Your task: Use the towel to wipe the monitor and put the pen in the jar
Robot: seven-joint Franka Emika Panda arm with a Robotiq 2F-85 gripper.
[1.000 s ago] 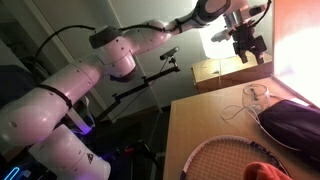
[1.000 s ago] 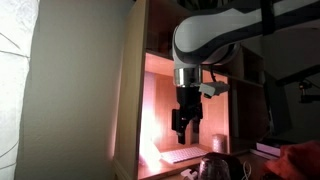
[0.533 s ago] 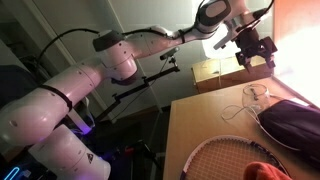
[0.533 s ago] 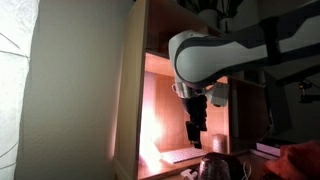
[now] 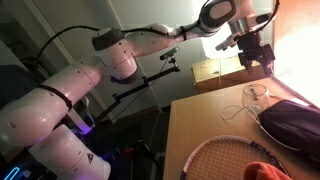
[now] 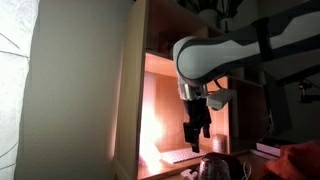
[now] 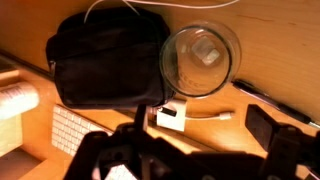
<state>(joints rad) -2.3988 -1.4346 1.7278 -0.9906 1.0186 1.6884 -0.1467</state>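
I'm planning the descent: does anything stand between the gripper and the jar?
Nothing visible does. The open gripper hangs above the desk, and the wrist view shows the jar uncovered below it. The pouch lies beside the jar, not over it.

jar (image 7: pixel 200 58) just beside dark pouch (image 7: pixel 105 62), white adapter (image 7: pixel 170 118) near both, bare desk (image 7: pixel 288 42) open on jar's other side

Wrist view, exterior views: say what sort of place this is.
Probably a home or office desk: a wooden desktop holding a strung tennis racket, a dark zippered fabric pouch and a round clear glass jar.
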